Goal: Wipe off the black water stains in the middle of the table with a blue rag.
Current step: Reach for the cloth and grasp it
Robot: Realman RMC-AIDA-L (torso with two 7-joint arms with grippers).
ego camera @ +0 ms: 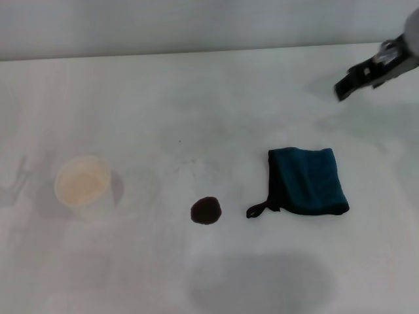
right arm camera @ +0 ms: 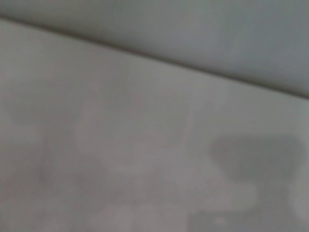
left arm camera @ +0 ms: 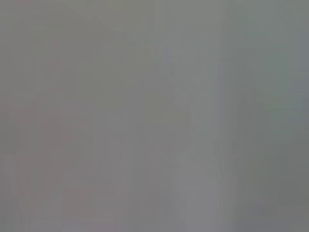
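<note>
Right gripper (ego camera: pixel 347 87) raised over the counter (ego camera: pixel 131 98) at far right, jaws' state not discernible, blue rag (ego camera: pixel 308 180) lying flat below and inward of the jaws, black water stains (ego camera: pixel 205 210) farther inward beside rag's loop, paper cup (ego camera: pixel 83 180) well beyond.

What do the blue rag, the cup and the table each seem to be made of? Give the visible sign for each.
The blue rag: soft woven cloth, likely microfibre; it lies folded with limp edges, black edging and a loop tab.
The cup: probably paper, possibly thin plastic; matte whitish wall with a thin rim.
The table: smooth hard white top, perhaps laminate; matte, no glare, with faint grey smudges.
</note>
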